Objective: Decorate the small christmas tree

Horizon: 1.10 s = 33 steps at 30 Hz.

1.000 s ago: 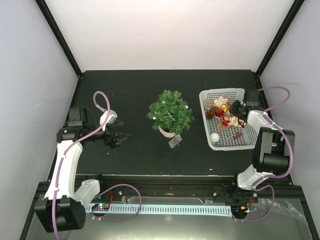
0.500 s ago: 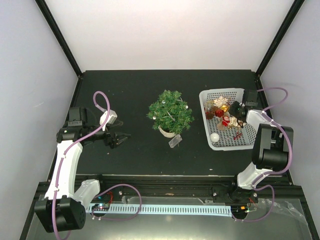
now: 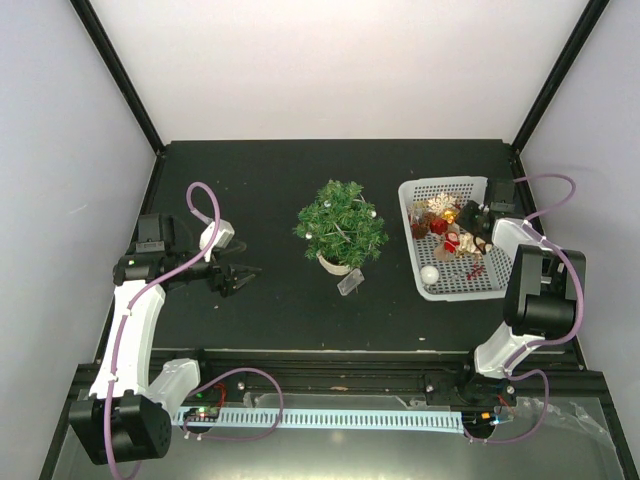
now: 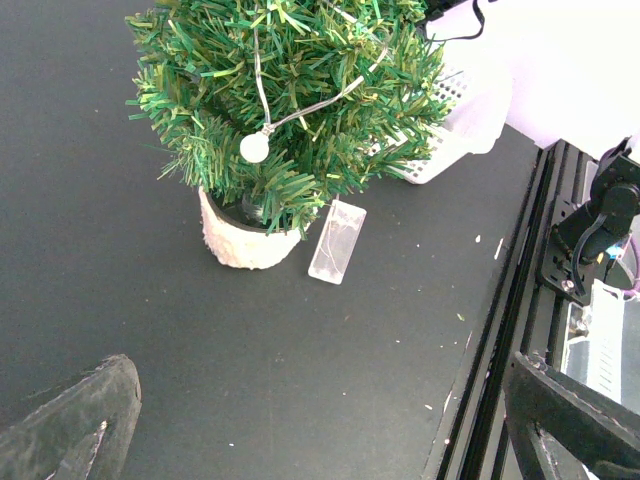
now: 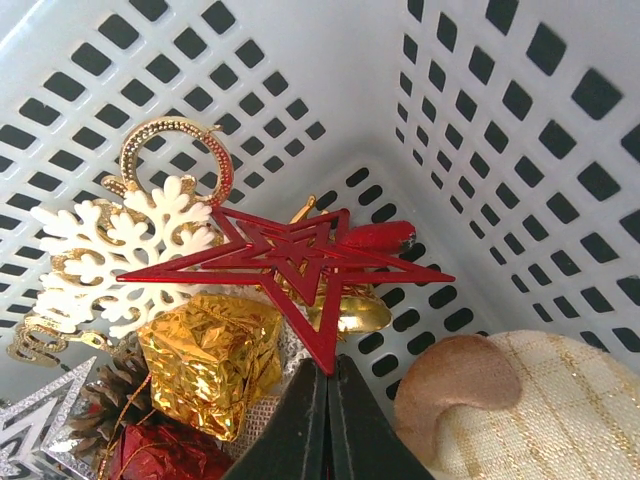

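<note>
The small christmas tree (image 3: 341, 226) stands in its white pot (image 4: 245, 245) well ahead of the left gripper (image 4: 320, 435), whose fingers are spread wide and hold nothing. A white bauble (image 4: 254, 147) hangs on the side facing them. The white mesh basket (image 5: 520, 130) walls in the right gripper (image 5: 326, 385). Its fingers are pressed together on the lower point of a red star ornament (image 5: 290, 255), though how firm that pinch is cannot be judged from so close. Beyond the tips to the left lies a cream snowflake (image 5: 110, 250), and just left of them a gold foil gift box (image 5: 205, 350). The step in hand is picking an ornament. Next, the star needs lifting clear of the pile and carrying across to the tree's branches.
</note>
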Each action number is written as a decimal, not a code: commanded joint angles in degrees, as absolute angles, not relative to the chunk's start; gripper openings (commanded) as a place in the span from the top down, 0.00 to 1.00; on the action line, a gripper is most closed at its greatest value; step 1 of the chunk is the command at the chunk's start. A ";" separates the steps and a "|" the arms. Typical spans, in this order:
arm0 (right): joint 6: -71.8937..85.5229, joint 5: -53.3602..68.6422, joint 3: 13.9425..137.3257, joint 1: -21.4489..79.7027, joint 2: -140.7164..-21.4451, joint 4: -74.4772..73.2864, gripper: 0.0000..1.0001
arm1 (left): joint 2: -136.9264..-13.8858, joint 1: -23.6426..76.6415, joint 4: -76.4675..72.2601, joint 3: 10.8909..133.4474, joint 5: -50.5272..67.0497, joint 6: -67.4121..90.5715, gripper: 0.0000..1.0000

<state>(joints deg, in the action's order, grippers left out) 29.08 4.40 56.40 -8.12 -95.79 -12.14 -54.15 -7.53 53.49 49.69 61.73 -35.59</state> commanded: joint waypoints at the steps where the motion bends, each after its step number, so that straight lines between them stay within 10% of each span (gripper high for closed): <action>1: 29.47 3.25 57.02 -7.91 -94.28 -10.91 0.97 | -54.40 -7.78 52.79 50.36 63.60 -36.03 0.01; 16: 30.26 3.46 57.49 -7.84 -87.48 -13.19 0.99 | -54.39 -7.77 52.86 50.37 63.63 -36.03 0.01; 23: 28.46 4.45 60.48 -7.73 -90.58 -16.57 0.69 | -53.80 -7.73 52.91 50.23 63.63 -36.03 0.01; 33: 27.81 4.12 61.40 -7.57 -95.67 -16.39 0.77 | -53.90 -7.76 53.16 50.28 63.85 -36.21 0.01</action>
